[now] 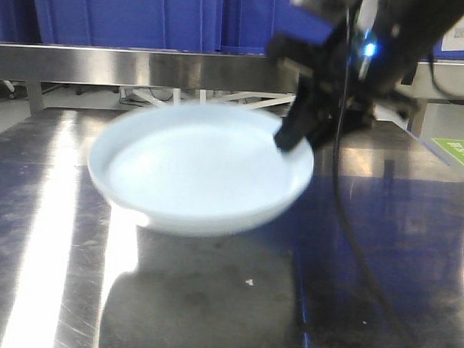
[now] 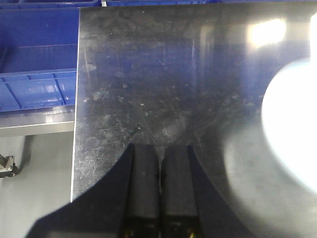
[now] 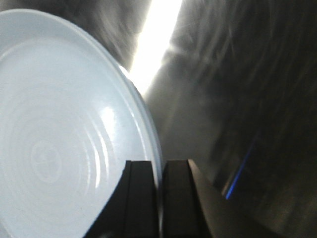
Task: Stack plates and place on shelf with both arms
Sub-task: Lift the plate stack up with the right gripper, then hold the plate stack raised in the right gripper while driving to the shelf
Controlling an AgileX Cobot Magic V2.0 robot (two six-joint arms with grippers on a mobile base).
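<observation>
Carrying step: right gripper pinches rim of round, shallow, pale bluish-white plate above dark glossy tabletop; left gripper fingers pressed together, empty. Next: lifting plate higher.

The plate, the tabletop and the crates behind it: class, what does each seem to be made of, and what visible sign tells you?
The plate looks like glazed ceramic or melamine, undecidable: pale bluish-white, glossy highlight, faint rings. The tabletop seems metal, likely steel: dark, mirror-like reflections, fine scratches. The crates are probably plastic: uniform blue, moulded ribs.
</observation>
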